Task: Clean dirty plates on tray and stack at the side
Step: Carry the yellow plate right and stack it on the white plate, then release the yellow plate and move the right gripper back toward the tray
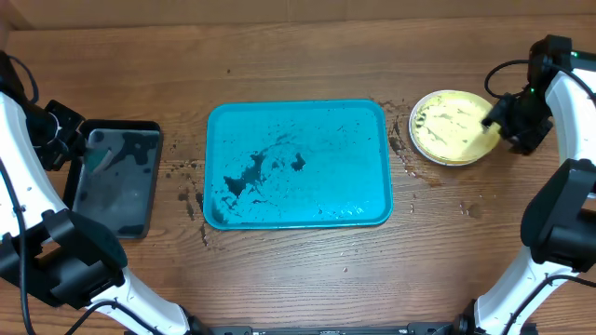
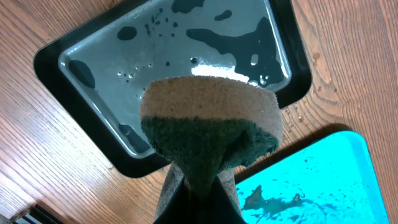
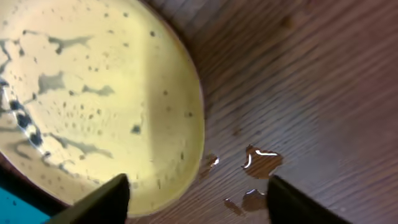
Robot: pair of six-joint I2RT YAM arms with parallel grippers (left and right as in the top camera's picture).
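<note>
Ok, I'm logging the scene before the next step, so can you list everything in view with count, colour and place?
tray: one, turquoise, centre of the table, black smears inside, no plate in it.
plate: one seen, yellow-green with grey streaks, on the table right of the tray; whether others lie under it cannot be told.
black tray: one, black, left of the tray, water in it.
sponge: one, tan over dark green, above the black tray.
spills: several, dark, on the table around tray and plate.
table: one, brown wood.
left gripper: shut on the sponge.
right gripper: open, at the plate's edge.
</note>
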